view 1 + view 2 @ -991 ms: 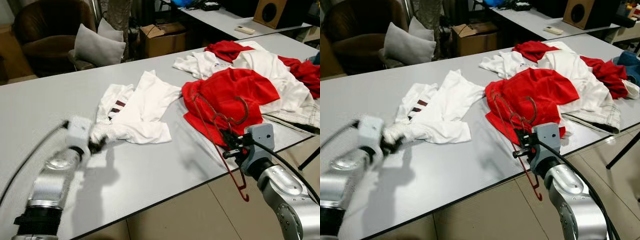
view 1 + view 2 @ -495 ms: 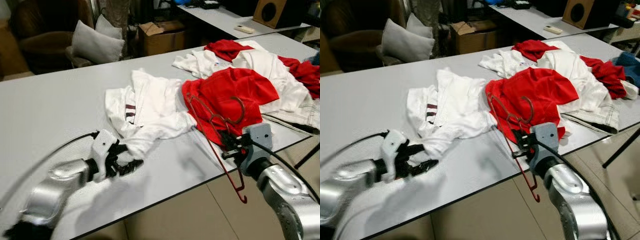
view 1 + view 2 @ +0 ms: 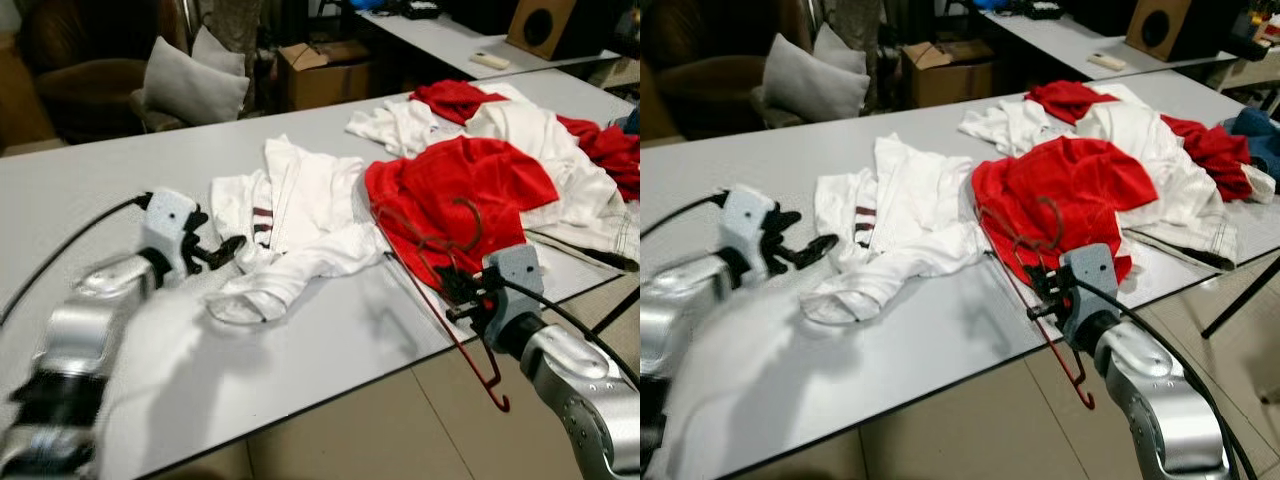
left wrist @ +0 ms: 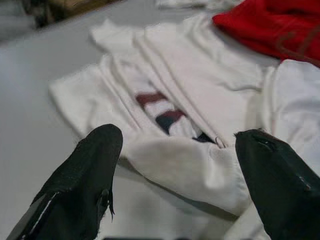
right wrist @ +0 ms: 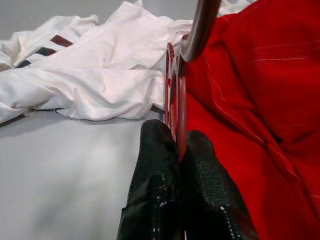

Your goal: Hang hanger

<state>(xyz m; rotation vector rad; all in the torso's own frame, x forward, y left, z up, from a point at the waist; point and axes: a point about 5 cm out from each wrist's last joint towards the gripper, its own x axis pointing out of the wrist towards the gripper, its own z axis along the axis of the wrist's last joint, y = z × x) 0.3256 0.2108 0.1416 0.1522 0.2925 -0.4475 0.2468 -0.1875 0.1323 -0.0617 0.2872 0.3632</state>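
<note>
At the near right table [image 3: 330, 345] edge, the right pincer [image 3: 458, 291] stayed clamped on the red hanger [image 3: 440, 305], unmoved. The left pincer [image 3: 222, 251], which gripped the white shirt [image 3: 300, 215] 0.5 s before, had let go, fingers wide; the shirt lay closer for dressing.

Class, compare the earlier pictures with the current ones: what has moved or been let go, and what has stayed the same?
The left gripper dragged the white shirt toward the red shirt, released it, and now hovers open beside its crumpled sleeve. The right gripper stays shut on the red hanger at the table edge. The clothes pile beyond is unchanged.
</note>
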